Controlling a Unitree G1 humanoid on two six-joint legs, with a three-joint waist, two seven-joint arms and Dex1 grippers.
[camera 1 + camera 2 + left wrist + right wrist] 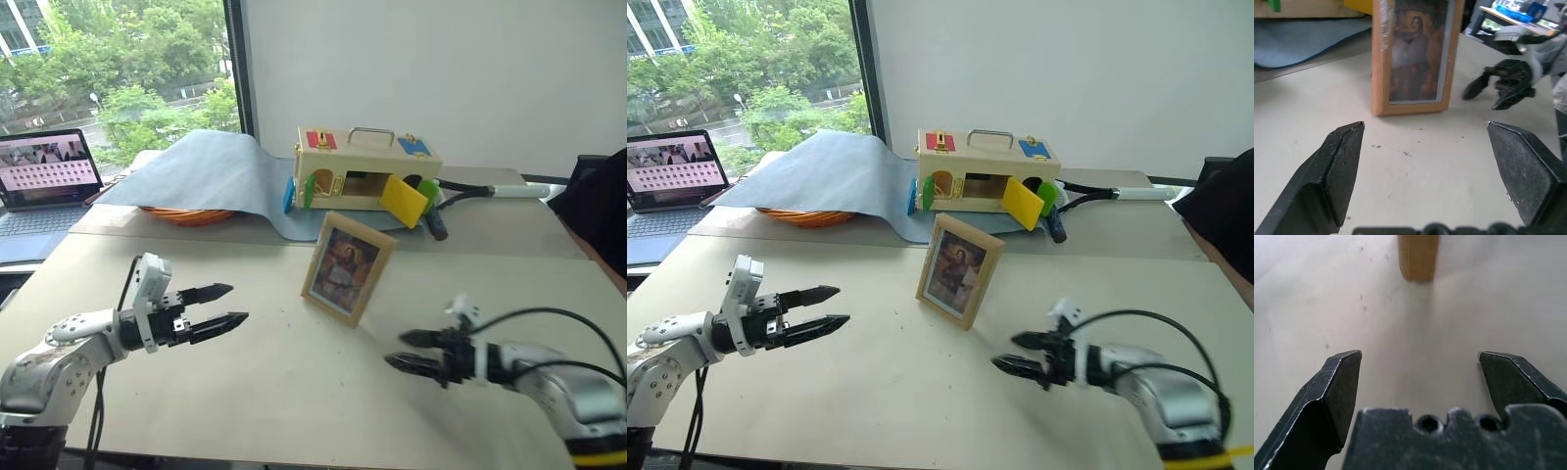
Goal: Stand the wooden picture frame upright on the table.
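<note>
The wooden picture frame (348,267) stands upright on the table (294,392), roughly midway across and nearer the far edge than the near one, leaning back a little with its colourful portrait facing the near edge. Nothing touches it.

The left gripper (223,306) hovers above the table toward the near left corner, its two black fingers spread wide and holding nothing, pointing across at the frame from well apart. The right gripper (409,352) hangs low over the table toward the near right, also spread wide and empty, aimed back at the frame's side edge; in its wrist view that narrow wood edge (1418,257) sits ahead between the fingers, clear of both.

Beyond the far edge, on a second surface, a wooden box (364,168) with a metal handle and coloured flaps rests on a blue-grey cloth (201,171), which drapes over an orange basket (191,214). An open laptop (44,181) sits at the far left.
</note>
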